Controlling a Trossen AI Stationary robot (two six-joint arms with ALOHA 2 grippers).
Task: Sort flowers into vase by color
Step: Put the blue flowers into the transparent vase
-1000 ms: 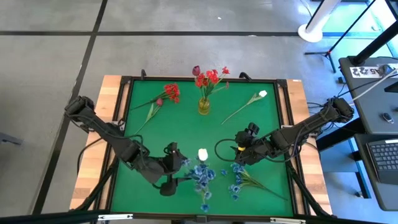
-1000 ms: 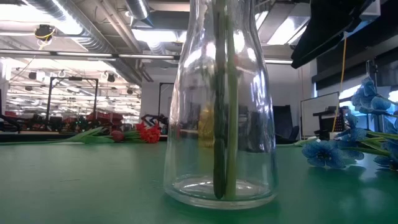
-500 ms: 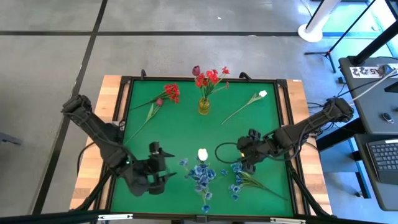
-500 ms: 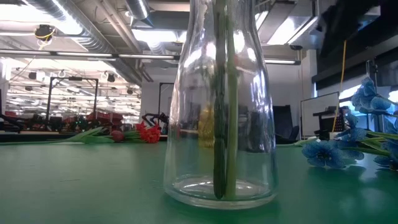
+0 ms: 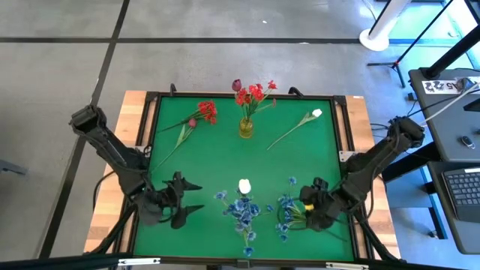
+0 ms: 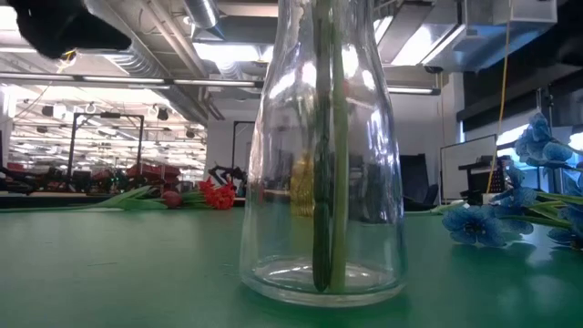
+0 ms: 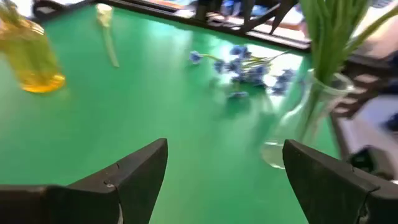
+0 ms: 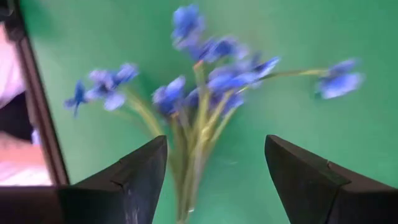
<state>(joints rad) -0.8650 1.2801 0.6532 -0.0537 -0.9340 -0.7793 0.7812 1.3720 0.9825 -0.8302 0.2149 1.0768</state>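
A clear glass vase (image 5: pixel 241 208) near the table's near edge holds blue sprays and one white tulip bud; in the low view the clear vase (image 6: pixel 323 182) shows green stems inside. A loose blue spray (image 5: pixel 286 217) lies on the green mat to its right. My right gripper (image 5: pixel 300 214) is open at that spray's stem side; in its wrist view the gripper (image 8: pixel 216 140) has the blue spray (image 8: pixel 205 93) ahead between its fingers. My left gripper (image 5: pixel 193 197) is open and empty, left of the clear vase (image 7: pixel 298 124).
A yellow vase (image 5: pixel 246 126) with red blooms and a maroon bud stands near the far edge. Red flowers (image 5: pixel 201 113) lie at far left, and a white flower (image 5: pixel 301 122) lies at far right. A raised dark rim (image 5: pixel 343 150) frames the mat. Bare mat lies in the middle.
My left gripper has drawn back from the clear vase toward the table's left edge. My right gripper has moved toward the near edge and right, down to the loose blue spray. The flowers and vases have stayed put.
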